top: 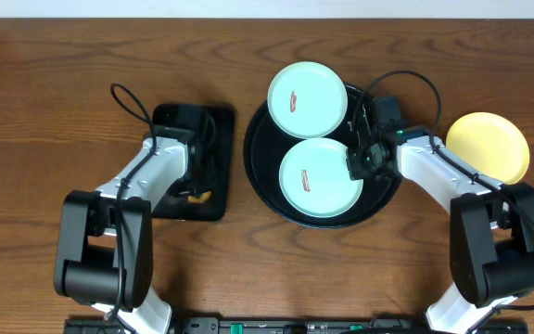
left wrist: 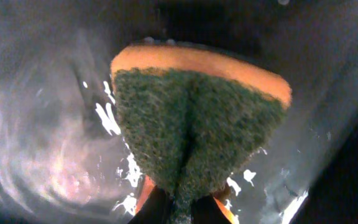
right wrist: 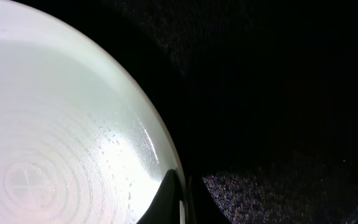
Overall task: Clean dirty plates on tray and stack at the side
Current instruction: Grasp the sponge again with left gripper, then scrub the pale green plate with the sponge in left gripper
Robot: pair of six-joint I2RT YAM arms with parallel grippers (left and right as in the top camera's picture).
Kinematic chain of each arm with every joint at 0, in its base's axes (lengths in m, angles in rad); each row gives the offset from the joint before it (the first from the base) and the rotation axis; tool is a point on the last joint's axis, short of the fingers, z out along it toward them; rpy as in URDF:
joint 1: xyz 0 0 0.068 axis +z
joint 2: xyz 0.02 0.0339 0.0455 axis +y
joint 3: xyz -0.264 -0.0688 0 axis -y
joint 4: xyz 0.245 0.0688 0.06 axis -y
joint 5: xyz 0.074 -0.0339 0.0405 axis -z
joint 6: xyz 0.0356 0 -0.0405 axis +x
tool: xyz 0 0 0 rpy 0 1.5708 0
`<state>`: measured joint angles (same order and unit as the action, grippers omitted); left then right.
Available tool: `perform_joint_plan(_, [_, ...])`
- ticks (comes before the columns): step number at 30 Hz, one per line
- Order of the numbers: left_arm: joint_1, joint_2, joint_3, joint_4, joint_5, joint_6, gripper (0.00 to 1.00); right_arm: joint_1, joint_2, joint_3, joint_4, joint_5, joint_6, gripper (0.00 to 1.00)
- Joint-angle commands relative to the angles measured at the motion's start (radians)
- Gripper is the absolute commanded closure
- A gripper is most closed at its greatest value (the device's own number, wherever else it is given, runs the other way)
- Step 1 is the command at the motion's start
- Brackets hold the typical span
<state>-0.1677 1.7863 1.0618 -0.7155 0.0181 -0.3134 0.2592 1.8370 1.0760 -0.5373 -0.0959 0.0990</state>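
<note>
Lab-style robot workbench (wood-grain table [top: 54, 102], two mounted arms [top: 151, 167])

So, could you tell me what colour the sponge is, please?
The sponge is dark green scouring pad over orange foam, clearest in the left wrist view.

On the tabletop [top: 44, 111], the tray [top: 260, 158] lies centrally and carries the rear plate [top: 306, 99], overhanging its back rim, and the front plate [top: 321, 179], with a third plate [top: 488, 147] to its right and a small tray [top: 219, 167], a sponge [left wrist: 191, 130] over it, to its left.
</note>
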Motion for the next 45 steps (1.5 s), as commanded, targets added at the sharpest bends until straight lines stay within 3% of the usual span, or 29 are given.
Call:
perform_joint_plan(1, [0.001,-0.008,0.095,-0.039,-0.03,0.002,0.93,0.0,0.014,-0.013,0.007,0.039,0.02,0.99])
perform_joint_plan(3, [0.001,-0.024,0.115,-0.044,-0.029,0.002,0.9,0.0,0.014,-0.013,0.007,0.039,0.02,0.99])
perform_joint_plan(5, [0.001,-0.03,0.115,-0.039,-0.03,0.003,0.64,0.0,0.014,-0.013,0.007,0.039,0.02,0.99])
perform_joint_plan(6, [0.001,-0.029,0.114,-0.039,-0.03,0.003,0.58,0.0,0.014,-0.013,0.006,0.039,0.02,0.99])
perform_joint_plan(12, [0.001,-0.002,0.087,-0.008,-0.031,0.003,0.44,0.0,0.014,-0.013,0.006,0.039,0.02,0.99])
perform_joint_plan(16, [0.001,0.018,0.043,0.095,-0.034,0.003,0.43,0.0,0.014,-0.013,0.007,0.039,0.02,0.99])
perform_joint_plan(18, [0.001,0.031,0.016,0.156,-0.033,-0.001,0.43,0.0,0.014,-0.013,0.007,0.039,0.021,0.99])
perform_joint_plan(20, [0.0,0.045,-0.002,0.19,-0.027,-0.008,0.51,0.0,0.014,-0.013,0.006,0.039,0.021,0.99])
perform_joint_plan(22, [0.0,0.066,-0.01,0.201,-0.026,-0.013,0.65,0.0,0.014,-0.013,0.006,0.038,0.021,0.99])
perform_joint_plan(23, [0.0,0.085,-0.01,0.197,-0.025,-0.013,0.87,0.0,0.014,-0.013,0.006,0.035,0.021,0.99])
perform_joint_plan(24, [0.0,0.089,-0.01,0.19,-0.022,-0.013,0.92,0.0,0.014,-0.013,0.006,0.035,0.021,0.99])
perform_joint_plan(32, [0.0,0.043,0.09,0.001,-0.017,-0.013,0.92,0.001,0.014,-0.013,0.007,0.035,0.021,0.99])
perform_joint_plan(37, [-0.005,-0.006,0.253,-0.153,0.089,-0.013,0.92,0.001,0.014,-0.013,0.006,0.035,0.021,0.99])
perform_joint_plan(45, [-0.114,-0.035,0.356,-0.116,0.274,-0.168,0.92,0.0,0.014,-0.014,-0.006,0.043,0.11,0.99])
